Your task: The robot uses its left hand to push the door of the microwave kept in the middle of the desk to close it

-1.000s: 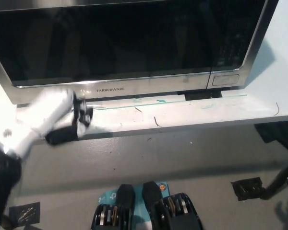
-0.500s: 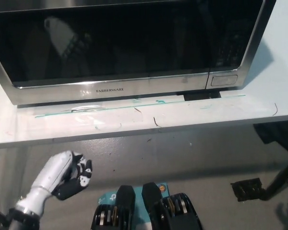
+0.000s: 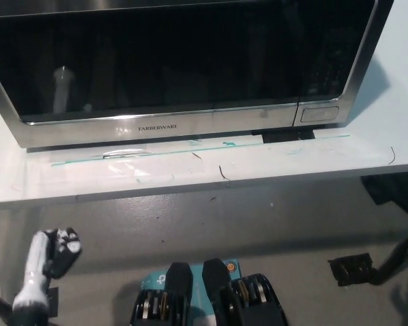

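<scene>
Plainly, you are at the tail of the job. The microwave (image 3: 183,64) fills the top of the head view, sitting mid-desk with its front near the edge of the white desk (image 3: 190,170), and its door (image 3: 156,61) looks flush with the silver frame, with no gap showing along the bottom edge or beside the control panel (image 3: 323,68). You can judge the push as done. Your left hand (image 3: 51,255) hangs low at the lower left, below the desk edge and well apart from the door, holding nothing; its fingers are curled. The right hand is out of view. What remains, by my reading, calls only for parking the left arm clear of the desk, unless the latch proves unseated.
</scene>
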Controlling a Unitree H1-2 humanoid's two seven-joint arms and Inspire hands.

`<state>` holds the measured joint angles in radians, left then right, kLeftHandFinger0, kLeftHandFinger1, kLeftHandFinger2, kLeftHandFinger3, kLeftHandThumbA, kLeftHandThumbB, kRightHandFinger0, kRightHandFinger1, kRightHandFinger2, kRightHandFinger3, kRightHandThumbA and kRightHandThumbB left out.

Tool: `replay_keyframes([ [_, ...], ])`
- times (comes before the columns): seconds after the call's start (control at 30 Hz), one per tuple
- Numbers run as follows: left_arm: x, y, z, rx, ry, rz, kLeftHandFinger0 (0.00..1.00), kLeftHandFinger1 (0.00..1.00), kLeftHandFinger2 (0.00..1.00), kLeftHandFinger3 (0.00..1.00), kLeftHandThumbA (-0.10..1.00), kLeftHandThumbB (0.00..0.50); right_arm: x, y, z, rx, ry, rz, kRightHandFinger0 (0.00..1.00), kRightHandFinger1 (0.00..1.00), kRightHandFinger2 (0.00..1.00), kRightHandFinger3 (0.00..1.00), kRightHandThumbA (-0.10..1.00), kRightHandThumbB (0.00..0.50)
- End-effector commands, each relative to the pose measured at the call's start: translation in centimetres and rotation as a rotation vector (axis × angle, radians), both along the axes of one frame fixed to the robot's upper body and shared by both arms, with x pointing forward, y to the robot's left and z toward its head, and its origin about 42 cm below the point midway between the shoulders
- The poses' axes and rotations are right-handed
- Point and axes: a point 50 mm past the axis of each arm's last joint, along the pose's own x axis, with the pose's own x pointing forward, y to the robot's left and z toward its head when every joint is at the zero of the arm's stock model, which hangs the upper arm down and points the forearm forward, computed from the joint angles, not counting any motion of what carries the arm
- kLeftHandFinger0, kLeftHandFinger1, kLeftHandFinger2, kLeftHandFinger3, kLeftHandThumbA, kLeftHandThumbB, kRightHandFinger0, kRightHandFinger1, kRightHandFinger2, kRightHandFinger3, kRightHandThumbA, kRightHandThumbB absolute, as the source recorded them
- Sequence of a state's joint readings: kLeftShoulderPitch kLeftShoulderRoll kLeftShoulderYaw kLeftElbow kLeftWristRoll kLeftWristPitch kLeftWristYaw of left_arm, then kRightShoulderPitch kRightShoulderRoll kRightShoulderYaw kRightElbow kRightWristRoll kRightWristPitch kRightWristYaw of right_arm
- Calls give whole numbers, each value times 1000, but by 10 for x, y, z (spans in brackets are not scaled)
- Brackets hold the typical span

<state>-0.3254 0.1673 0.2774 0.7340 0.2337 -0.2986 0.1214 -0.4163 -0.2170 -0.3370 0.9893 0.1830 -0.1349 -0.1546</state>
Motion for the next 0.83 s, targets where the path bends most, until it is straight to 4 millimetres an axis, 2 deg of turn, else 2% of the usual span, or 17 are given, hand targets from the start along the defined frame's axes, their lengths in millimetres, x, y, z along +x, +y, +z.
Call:
replay_keyframes([
  [0.0, 36, 7, 23, -133, -24, 172, 48, 44, 194, 362, -100, 103, 24, -11, 26, -20, -97, -8, 1000, 1000, 1000, 1000, 146, 41],
  [0.03, 44, 7, 25, -171, -11, 194, 33, 35, 182, 358, -100, 97, 25, -11, 27, -20, -98, -5, 1000, 1000, 1000, 1000, 154, 39],
  [0.07, 55, 6, 28, -207, -5, 204, 71, 68, 216, 371, -100, 75, 26, -13, 27, -30, -89, 2, 1000, 1000, 1000, 1000, 177, 45],
  [0.2, 65, -1, 32, -275, -15, 217, 85, 103, 250, 375, -100, 97, 26, -13, 28, -25, -83, -10, 1000, 1000, 1000, 1000, 204, 57],
  [0.23, 70, -6, 33, -300, -24, 210, 83, 102, 238, 360, -100, 84, 32, -14, 33, -15, -107, -8, 1000, 1000, 1000, 982, 187, 57],
  [0.27, 69, -7, 32, -293, -29, 196, 62, 77, 215, 350, -100, 74, 32, -14, 33, -23, -106, -2, 1000, 1000, 1000, 979, 193, 60],
  [0.3, 69, -9, 31, -287, -24, 197, 42, 61, 205, 341, -100, 86, 31, -13, 33, -26, -98, 0, 1000, 1000, 1000, 978, 208, 61],
  [0.37, 69, -11, 30, -295, -14, 197, 42, 72, 214, 340, -100, 92, 32, -13, 33, -53, -71, -1, 1000, 1000, 1000, 970, 237, 70],
  [0.53, 68, -17, 28, -281, 13, 183, 41, 72, 218, 353, -100, 87, 31, -11, 32, -18, -99, -7, 1000, 1000, 1000, 1000, 153, 40],
  [0.63, 69, -16, 29, -266, 9, 175, 27, 52, 189, 335, -100, 98, 31, -10, 32, -24, -107, -6, 1000, 1000, 1000, 968, 163, 53],
  [0.7, 70, -15, 31, -275, 12, 175, 65, 100, 239, 354, -100, 92, 31, -10, 33, -9, -119, -9, 1000, 1000, 1000, 985, 156, 52],
  [0.8, 69, -12, 30, -291, 8, 178, 82, 114, 256, 378, -100, 79, 31, -11, 32, -10, -108, -10, 1000, 1000, 1000, 1000, 189, 55],
])
